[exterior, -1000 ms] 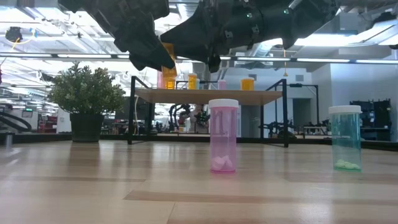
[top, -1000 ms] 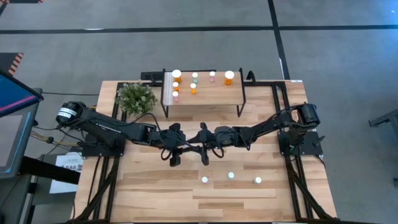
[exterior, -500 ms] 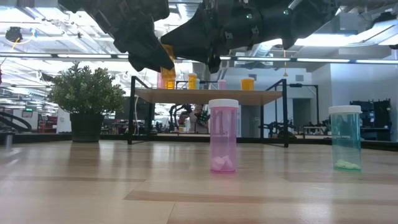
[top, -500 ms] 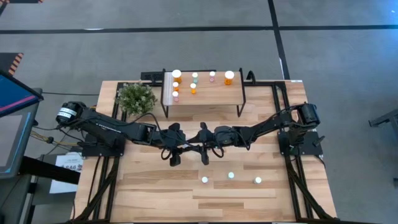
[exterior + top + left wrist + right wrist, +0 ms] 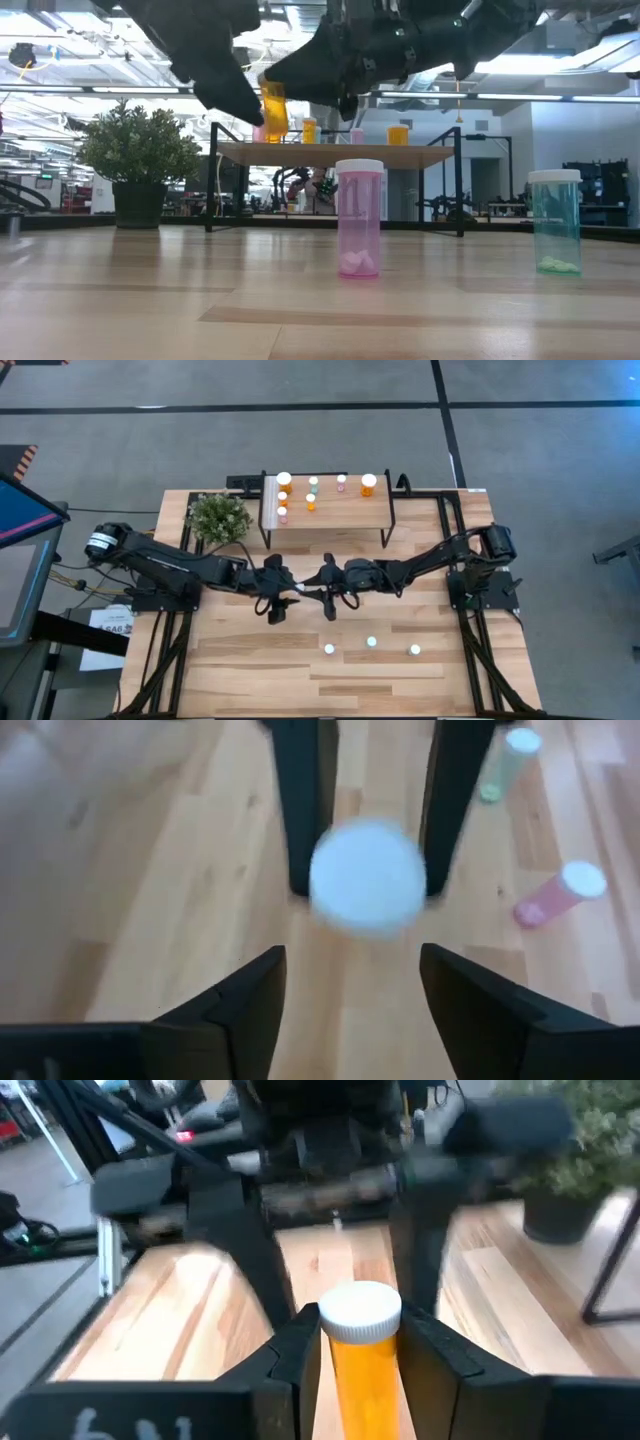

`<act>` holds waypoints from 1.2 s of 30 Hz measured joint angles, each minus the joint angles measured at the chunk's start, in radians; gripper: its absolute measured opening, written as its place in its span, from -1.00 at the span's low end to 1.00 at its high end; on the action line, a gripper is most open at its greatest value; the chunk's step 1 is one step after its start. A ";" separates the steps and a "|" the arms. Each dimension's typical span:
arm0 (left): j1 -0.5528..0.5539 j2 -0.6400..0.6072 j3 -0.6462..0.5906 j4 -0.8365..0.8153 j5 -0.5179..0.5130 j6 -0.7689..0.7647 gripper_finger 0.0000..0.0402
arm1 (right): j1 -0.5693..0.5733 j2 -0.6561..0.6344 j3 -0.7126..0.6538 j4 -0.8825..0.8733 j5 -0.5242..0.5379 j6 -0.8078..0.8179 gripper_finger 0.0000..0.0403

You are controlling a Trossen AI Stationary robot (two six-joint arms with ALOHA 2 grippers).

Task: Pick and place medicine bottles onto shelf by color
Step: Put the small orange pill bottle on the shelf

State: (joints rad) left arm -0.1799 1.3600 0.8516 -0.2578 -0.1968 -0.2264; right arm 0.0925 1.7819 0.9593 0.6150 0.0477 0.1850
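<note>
My right gripper (image 5: 365, 1355) is shut on an orange bottle with a white cap (image 5: 361, 1320), held high above the table's middle; the bottle also shows in the low view (image 5: 273, 110). My left gripper (image 5: 350, 1010) is open and empty. It faces the bottle from the left, a short way off, in the high view (image 5: 285, 595). The shelf (image 5: 345, 512) stands at the far side with several orange, green and pink bottles upright on it. A pink bottle (image 5: 359, 218) and a green bottle (image 5: 555, 222) stand upright on the table near its front edge. My right gripper pinches the orange bottle's body just below the cap (image 5: 365, 1380) between its two fingers. The fingers come level from the table's right side. The bottle stands upright in the hold, lifted well clear of the table.
A potted plant (image 5: 218, 517) stands left of the shelf. Three loose bottles (image 5: 371, 643) stand in a row near the front edge, right of centre. The table's front left is bare wood.
My left gripper has drawn back toward the table's left edge, away from the orange bottle, which now shows more fully in the low view. The bottle and my right gripper have moved a little.
</note>
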 joint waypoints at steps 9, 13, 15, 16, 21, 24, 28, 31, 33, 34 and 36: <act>-0.001 -0.192 -0.055 -0.017 -0.081 0.024 0.12 | -0.056 -0.164 0.001 -0.149 0.004 -0.101 -0.35; -0.003 -0.271 -0.132 0.078 -0.080 0.034 0.12 | -0.106 -0.228 0.001 -0.185 0.004 -0.151 -0.35; -0.004 -0.308 -0.183 0.147 -0.078 0.034 0.12 | -0.137 -0.245 0.000 -0.190 0.005 -0.166 -0.35; -0.007 -0.321 -0.204 0.178 -0.078 0.032 0.12 | -0.155 -0.258 -0.007 -0.192 0.005 -0.167 -0.35; -0.017 -0.374 -0.294 0.261 -0.077 -0.002 0.12 | -0.249 -0.296 -0.088 -0.115 0.007 -0.159 -0.35; -0.018 -0.381 -0.319 0.287 -0.077 -0.010 0.12 | -0.307 -0.299 -0.134 -0.002 0.007 -0.158 -0.35; -0.018 -0.376 -0.327 0.302 -0.077 -0.006 0.12 | -0.387 -0.275 -0.143 0.035 0.009 -0.152 -0.33; -0.018 -0.377 -0.327 0.306 -0.078 -0.004 0.12 | -0.443 -0.243 -0.144 0.047 0.013 -0.151 -0.31; -0.018 -0.377 -0.327 0.306 -0.078 -0.003 0.12 | -0.475 -0.219 -0.144 0.066 0.013 -0.145 -0.31; -0.018 -0.377 -0.327 0.307 -0.078 -0.001 0.12 | -0.491 -0.210 -0.144 0.073 0.014 -0.138 -0.32; -0.018 -0.377 -0.327 0.310 -0.078 0.001 0.12 | -0.518 -0.191 -0.144 0.092 0.014 -0.132 -0.32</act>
State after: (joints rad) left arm -0.1982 0.9833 0.5251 0.0526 -0.2751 -0.2254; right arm -0.4258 1.5909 0.8158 0.7066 0.0612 0.0527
